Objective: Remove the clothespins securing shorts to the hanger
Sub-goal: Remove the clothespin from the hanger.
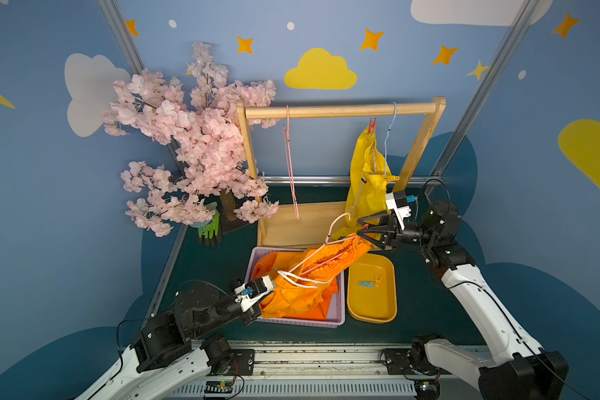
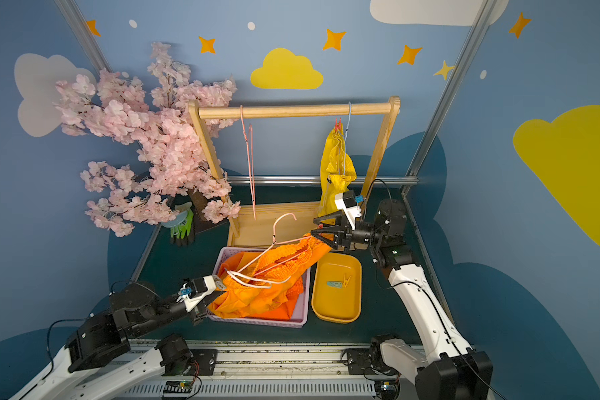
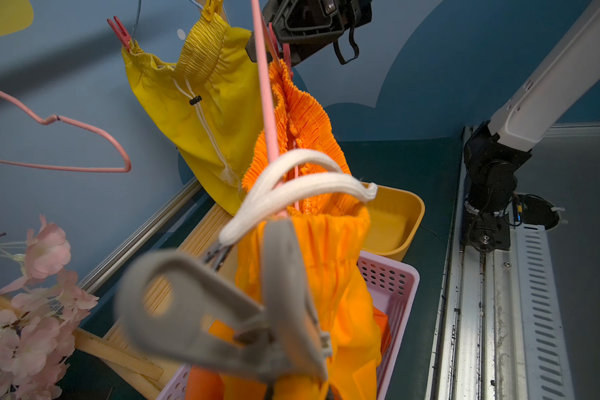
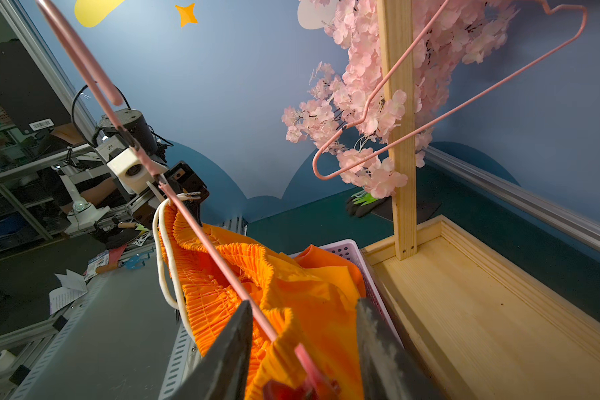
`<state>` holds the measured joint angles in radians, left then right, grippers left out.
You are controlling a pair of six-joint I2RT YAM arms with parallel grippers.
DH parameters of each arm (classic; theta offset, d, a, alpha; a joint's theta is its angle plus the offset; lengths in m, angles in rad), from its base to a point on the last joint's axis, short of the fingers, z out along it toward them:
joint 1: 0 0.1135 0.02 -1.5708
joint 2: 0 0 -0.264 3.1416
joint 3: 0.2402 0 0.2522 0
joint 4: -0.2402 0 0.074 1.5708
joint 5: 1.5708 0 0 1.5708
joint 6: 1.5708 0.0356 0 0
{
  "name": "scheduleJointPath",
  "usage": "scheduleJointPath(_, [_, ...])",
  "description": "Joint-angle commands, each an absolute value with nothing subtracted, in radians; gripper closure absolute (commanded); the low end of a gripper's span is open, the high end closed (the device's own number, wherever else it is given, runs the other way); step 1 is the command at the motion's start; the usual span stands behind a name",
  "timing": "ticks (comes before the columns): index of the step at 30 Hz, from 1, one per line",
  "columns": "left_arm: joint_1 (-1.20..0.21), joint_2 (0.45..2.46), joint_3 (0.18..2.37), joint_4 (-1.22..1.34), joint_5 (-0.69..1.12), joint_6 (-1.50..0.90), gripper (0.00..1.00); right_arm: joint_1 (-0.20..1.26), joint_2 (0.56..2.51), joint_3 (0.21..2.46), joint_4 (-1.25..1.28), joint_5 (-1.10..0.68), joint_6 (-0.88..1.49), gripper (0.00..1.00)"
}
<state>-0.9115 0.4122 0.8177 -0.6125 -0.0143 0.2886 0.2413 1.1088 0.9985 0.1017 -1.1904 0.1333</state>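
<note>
Orange shorts [image 1: 298,294] hang along a pink hanger [image 4: 205,242] held slanted over the purple basket. My left gripper [image 1: 265,294] is shut on the shorts beside a grey clothespin [image 3: 284,277] that pins the shorts' low end to the hanger. My right gripper [image 4: 303,304] is open at the high end, with a finger on either side of a red clothespin [image 4: 298,388] and a gap on both sides. Yellow shorts [image 1: 364,187] hang from a blue hanger on the rack, pinned by a red clothespin [image 1: 372,124] and a yellow clothespin [image 3: 211,8].
The purple basket [image 1: 340,311] holds another orange pair [image 1: 267,259]. Beside it, a yellow tray [image 1: 388,277] holds a teal clothespin [image 1: 364,284] and a yellow one [image 1: 378,278]. The wooden rack [image 1: 343,110] also carries an empty pink hanger [image 1: 290,166]. A blossom tree [image 1: 187,138] and gloves [image 1: 210,228] stand at the left.
</note>
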Motion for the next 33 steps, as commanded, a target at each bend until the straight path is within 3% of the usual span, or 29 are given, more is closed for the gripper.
scheduleJointPath(1, [-0.908, 0.408, 0.851, -0.538, 0.000, 0.296, 0.97, 0.251, 1.115, 1.021, 0.122, -1.202, 0.138, 0.58])
scheduleJointPath(3, [-0.908, 0.411, 0.850, -0.537, -0.002, 0.296, 0.97, 0.256, 1.118, 1.026, 0.120, -1.202, 0.137, 0.70])
scheduleJointPath(6, [-0.907, 0.417, 0.847, -0.538, -0.003, 0.296, 0.97, 0.263, 1.122, 1.035, 0.111, -1.201, 0.130, 1.00])
scheduleJointPath(33, [-0.882, 0.465, 0.831, -0.597, -0.082, 0.305, 0.97, 0.229, 0.990, 1.020, 0.179, -0.920, 0.260, 1.00])
